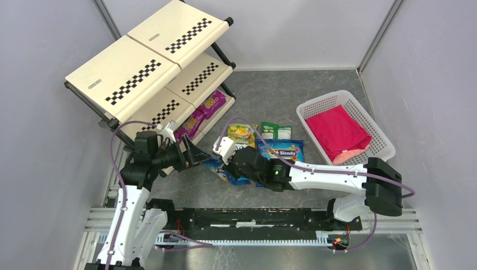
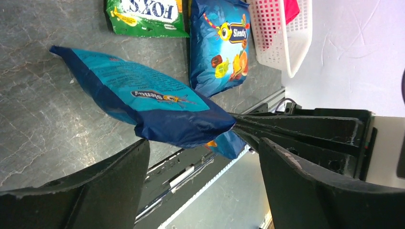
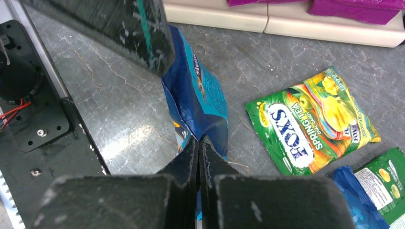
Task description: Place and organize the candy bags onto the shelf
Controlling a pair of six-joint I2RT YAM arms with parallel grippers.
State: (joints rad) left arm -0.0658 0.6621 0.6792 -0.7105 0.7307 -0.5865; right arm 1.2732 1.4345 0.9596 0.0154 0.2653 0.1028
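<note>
The slanted cream shelf [image 1: 147, 67] with checkered stripes carries two purple bags [image 1: 205, 112] on its lowest tier. In front of it, a glossy blue bag [image 2: 143, 100] with a teal panel is pinched by one edge in the closed right gripper [image 3: 199, 143]. The left gripper [image 2: 203, 145] faces it with jaws spread wide.

Purple bags [image 3: 353, 10] cut off above, basket [image 2: 278, 44] cropped

Overhead camera looks down at the table [image 1: 270, 95]; close wrist cameras share the blue bag [image 2: 143, 100].
</note>
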